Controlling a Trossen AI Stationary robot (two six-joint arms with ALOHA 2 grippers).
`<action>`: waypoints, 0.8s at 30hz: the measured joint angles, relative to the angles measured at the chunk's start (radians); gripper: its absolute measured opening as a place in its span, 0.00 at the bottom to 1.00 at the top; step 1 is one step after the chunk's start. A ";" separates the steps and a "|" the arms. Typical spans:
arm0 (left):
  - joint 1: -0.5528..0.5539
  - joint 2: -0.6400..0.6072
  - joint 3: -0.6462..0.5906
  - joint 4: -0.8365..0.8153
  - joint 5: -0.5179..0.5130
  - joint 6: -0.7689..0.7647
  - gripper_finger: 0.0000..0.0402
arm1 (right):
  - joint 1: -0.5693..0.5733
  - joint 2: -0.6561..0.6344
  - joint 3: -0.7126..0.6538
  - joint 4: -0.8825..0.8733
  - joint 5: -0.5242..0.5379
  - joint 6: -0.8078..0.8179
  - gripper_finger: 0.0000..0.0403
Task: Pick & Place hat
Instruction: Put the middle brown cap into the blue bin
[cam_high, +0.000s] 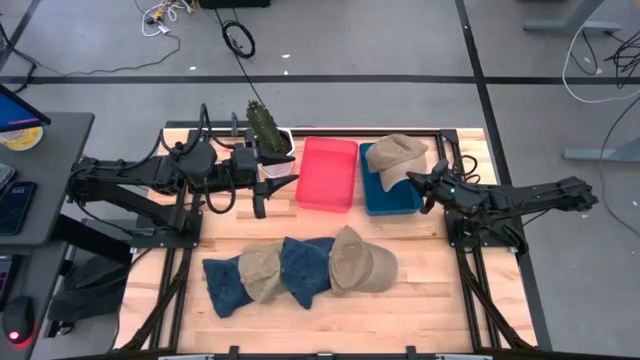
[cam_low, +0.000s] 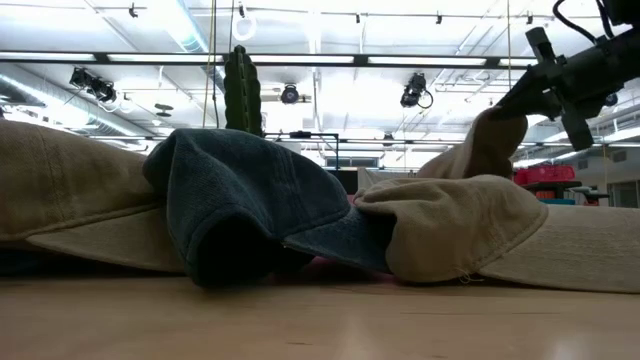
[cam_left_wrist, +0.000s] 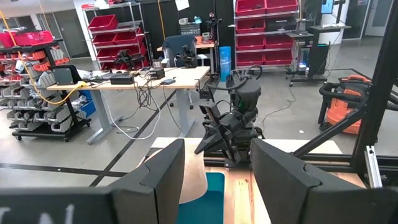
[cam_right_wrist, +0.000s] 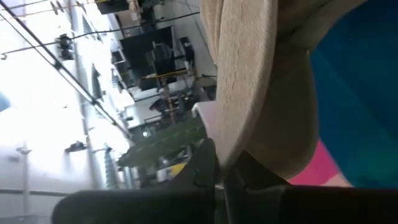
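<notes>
So the right gripper (cam_high: 433, 186) is clamped tight on the edge of a tan hat (cam_high: 395, 157), holding it over the blue bin (cam_high: 392, 198) near the far right corner of the counter (cam_high: 430, 300). In the right wrist view you can see the fabric folding where the fingers pinch it, so it's clearly soft and floppy, light too I'd guess. A pinch on the brim or a fold of the crown looks like the way to grab these; the brim is probably the stiffest bit.

The left gripper (cam_high: 261, 193) just hangs near the far left side with its fingers apart, holding nothing, right by a white pot with a cactus (cam_high: 266, 126). A red bin (cam_high: 327, 173) sits between that and the blue one.

Toward the near edge there's a row of overlapping hats (cam_high: 300, 270), blue and tan mixed. Since they overlap, pulling one could drag its neighbour along.
</notes>
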 joint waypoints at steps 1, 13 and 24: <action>0.000 0.000 0.000 0.000 0.000 0.000 0.47 | 0.001 0.009 0.000 0.021 0.001 0.000 0.01; 0.000 0.000 0.000 0.000 0.000 -0.027 0.47 | 0.001 0.206 0.000 0.112 -0.002 0.026 0.01; -0.001 0.000 0.000 0.001 0.000 -0.055 0.47 | 0.002 0.324 -0.115 0.485 0.022 0.026 0.01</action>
